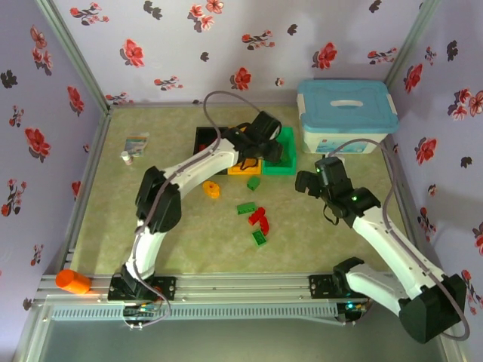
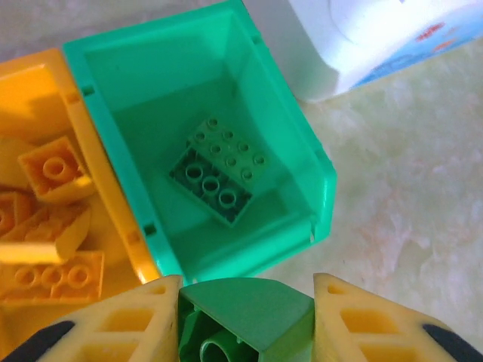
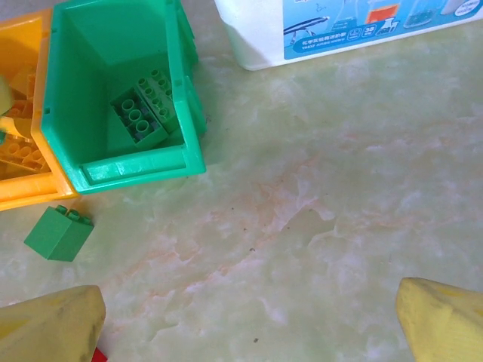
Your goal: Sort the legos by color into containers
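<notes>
At the green bin's [image 2: 249, 253] near rim, the left hand [image 2: 245, 320] pinches a green lego [image 2: 249, 305] between its fingers; two more green bricks [image 2: 219, 170] lie inside. The right hand [image 3: 249, 320] gapes wide above the desk [image 3: 324, 188].

two green legos [image 2: 219, 170] lie inside the green bin [image 2: 151, 68].

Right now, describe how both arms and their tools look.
The left arm and right arm have white links and black joints, each with a looping grey cable. The left tool and right tool carry yellow fingers; the left's show rectangular recesses.
</notes>
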### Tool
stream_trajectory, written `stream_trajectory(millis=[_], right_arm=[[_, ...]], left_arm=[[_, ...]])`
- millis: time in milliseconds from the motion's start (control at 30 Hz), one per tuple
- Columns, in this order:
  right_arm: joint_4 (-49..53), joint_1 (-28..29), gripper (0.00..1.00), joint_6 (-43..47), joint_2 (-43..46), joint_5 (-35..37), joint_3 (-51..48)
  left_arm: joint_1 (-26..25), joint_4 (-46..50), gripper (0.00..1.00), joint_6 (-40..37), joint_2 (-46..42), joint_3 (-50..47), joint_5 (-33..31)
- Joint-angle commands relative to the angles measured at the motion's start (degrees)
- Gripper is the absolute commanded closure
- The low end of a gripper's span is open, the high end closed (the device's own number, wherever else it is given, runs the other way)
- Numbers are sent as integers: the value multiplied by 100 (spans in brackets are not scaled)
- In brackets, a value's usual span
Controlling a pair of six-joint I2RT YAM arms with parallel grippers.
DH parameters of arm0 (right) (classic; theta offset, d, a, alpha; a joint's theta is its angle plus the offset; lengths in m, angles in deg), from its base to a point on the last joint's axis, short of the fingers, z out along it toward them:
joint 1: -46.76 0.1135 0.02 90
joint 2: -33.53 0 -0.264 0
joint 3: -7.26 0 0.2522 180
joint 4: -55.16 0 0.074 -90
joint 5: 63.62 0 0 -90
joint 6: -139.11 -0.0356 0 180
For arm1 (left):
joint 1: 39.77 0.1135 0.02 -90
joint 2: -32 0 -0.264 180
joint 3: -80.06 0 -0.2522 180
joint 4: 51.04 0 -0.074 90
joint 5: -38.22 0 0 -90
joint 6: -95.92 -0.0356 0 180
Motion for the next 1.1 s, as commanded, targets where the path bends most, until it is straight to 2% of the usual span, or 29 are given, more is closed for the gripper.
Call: stream_trajectory(millis=[0, 67, 100, 133, 167, 200, 233, 300, 433, 533, 700, 900, 1067], right_arm=[[232, -28, 1, -105, 165, 49, -115], [232, -31, 1, -119, 216, -3, -131], [225, -35, 1, -115, 229, -50, -134], [198, -35, 1, -96, 234, -115, -135], [156, -28, 1, -32, 240, -243, -135], [103, -26, 1, 43, 222, -379, -128], [83, -27, 1, 89, 196, -488, -143], [151, -25, 1, 165, 30, -656, -118], [27, 108, 3, 221, -222, -1161, -280], [69, 650, 4, 392, -336, -1189, -329], [187, 1875, 3, 444, -650, -1255, -425], [49, 3055, 7, -193, -1346, -1117, -579], [-459, 3666, 16, -758, -2044, -1295, -676]], left_arm=[[151, 310, 70, -252, 493, 944, 178], [238, 533, 69, -258, 877, 1589, 275], [276, 661, 63, -275, 1073, 1937, 316], [304, 769, 48, -274, 1208, 2190, 323], [331, 903, 26, -254, 1313, 2440, 316], [342, 1013, 17, -248, 1353, 2596, 319], [335, 1058, 16, -246, 1310, 2615, 312], [269, 918, 15, -284, 983, 2262, 229], [58, 153, 14, -465, 43, 843, -118], [17, -347, 14, -393, -730, -313, -214], [41, -1443, 14, -110, -2165, -2490, -318], [130, -1814, 14, 175, -3236, -4071, -479], [217, -1956, 15, 388, -3814, -4982, -578]])
